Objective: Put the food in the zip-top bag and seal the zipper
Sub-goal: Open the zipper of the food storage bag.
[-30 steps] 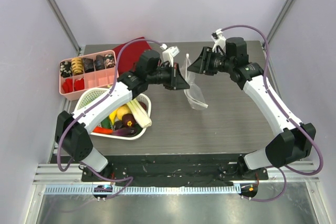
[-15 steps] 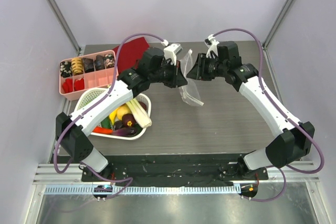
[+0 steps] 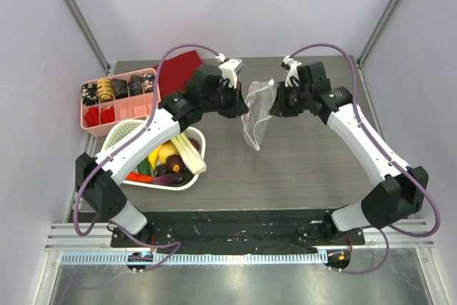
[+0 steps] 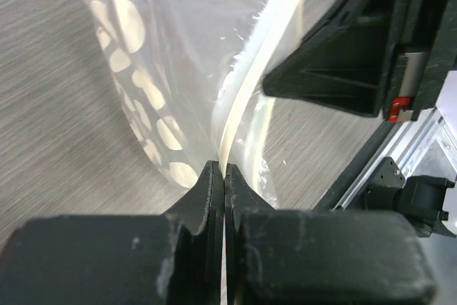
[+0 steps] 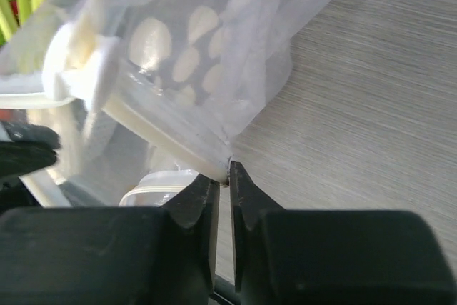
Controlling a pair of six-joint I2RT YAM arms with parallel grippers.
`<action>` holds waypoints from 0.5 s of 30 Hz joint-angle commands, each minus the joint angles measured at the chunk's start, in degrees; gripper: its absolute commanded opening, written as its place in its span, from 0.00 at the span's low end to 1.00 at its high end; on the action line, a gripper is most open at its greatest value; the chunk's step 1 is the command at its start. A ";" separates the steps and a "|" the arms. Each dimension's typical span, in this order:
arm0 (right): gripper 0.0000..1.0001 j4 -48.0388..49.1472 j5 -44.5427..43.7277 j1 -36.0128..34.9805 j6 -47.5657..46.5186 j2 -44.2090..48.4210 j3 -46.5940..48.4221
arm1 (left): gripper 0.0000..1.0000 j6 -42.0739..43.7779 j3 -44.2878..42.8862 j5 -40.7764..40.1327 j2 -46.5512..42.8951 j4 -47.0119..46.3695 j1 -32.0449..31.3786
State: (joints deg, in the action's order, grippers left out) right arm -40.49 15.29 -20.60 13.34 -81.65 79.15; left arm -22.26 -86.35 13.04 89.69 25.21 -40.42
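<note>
Dotted bag (image 3: 255,113) hangs over the counter (image 3: 307,166); left fingers (image 4: 206,198) and right fingers (image 5: 198,201) each clamp shut on the zipper (image 4: 241,94) at the mouth's two sides.

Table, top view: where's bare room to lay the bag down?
Widest bare patch: table front-centre, between white basket and the right arm, under the hanging zip-top bag. A smaller strip lies along the far edge, beside the red cloth. Left side is crowded: basket, pink tray, left arm.
</note>
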 commanded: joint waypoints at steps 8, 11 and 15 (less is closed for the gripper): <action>0.01 -5.46 14.05 9.69 -11.39 4.30 4.86 | 0.00 -4.45 0.92 -1.70 -0.57 1.68 7.62; 0.01 -11.26 21.78 13.82 -14.73 5.18 5.57 | 0.00 -6.83 1.53 1.09 1.27 2.12 10.44; 0.01 -19.34 28.55 14.27 -20.45 6.41 4.96 | 0.00 -8.49 1.53 9.26 3.91 0.81 10.54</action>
State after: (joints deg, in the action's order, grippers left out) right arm -49.80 35.83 -7.90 0.47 -78.85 82.65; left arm -28.53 -85.43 17.37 91.96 26.00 -31.68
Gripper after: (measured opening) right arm 0.023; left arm 0.016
